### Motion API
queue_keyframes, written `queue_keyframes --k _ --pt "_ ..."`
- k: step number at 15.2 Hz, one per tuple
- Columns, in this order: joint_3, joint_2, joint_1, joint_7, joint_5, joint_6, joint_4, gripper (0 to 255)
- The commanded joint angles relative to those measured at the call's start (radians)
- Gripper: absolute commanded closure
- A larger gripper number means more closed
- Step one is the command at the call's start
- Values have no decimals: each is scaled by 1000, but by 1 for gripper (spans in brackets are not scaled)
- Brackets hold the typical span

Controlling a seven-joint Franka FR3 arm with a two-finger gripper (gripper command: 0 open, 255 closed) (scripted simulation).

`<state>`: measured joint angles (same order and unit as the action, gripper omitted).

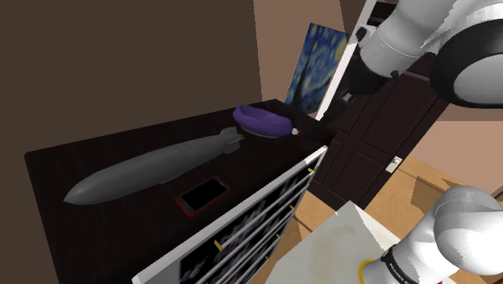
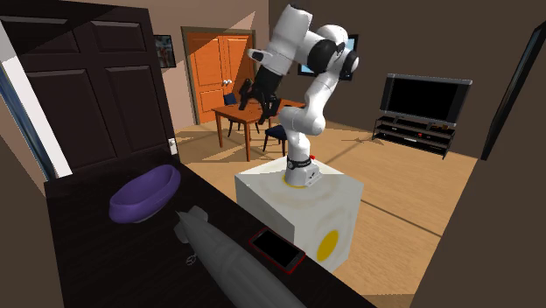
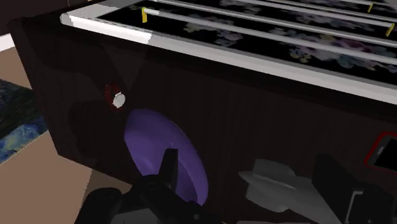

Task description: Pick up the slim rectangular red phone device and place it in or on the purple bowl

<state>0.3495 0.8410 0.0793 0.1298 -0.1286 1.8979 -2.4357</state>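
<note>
The slim red-framed phone point(image 1: 202, 194) with a black screen lies flat on the dark cabinet top point(image 1: 97, 157), near the front edge. In the second exterior view the phone point(image 2: 276, 248) sits beside a long grey airship model point(image 2: 229, 260). The purple bowl point(image 1: 262, 121) stands upright at the far end of the top, past the airship's tail. My black gripper point(image 2: 254, 103) hangs open and holds nothing, high in the air well off the cabinet. In the wrist view the bowl point(image 3: 162, 149) lies ahead of the gripper point(image 3: 249, 159), and the phone's red corner point(image 3: 382, 149) shows far to one side.
The grey airship point(image 1: 153, 171) stretches along the top between phone and bowl. A small red-and-white object point(image 1: 298, 129) sits by the bowl. White-framed cabinet fronts point(image 1: 266, 214) drop below the edge. A blue painting point(image 1: 318, 68) leans behind; the white stand point(image 2: 302, 206) is close by.
</note>
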Motion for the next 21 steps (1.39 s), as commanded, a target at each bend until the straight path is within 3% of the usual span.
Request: queue_keyframes --k 1,6,11,15,21 --pt "76 -13 8 30 -36 67 -22 0" --pt "274 -53 -3 122 -147 217 -70 0" --pt "508 -101 -79 249 -295 353 -100 0" --pt "735 -122 -202 372 -436 445 -106 0" --pt "1115 -42 -459 557 -625 571 -84 0"
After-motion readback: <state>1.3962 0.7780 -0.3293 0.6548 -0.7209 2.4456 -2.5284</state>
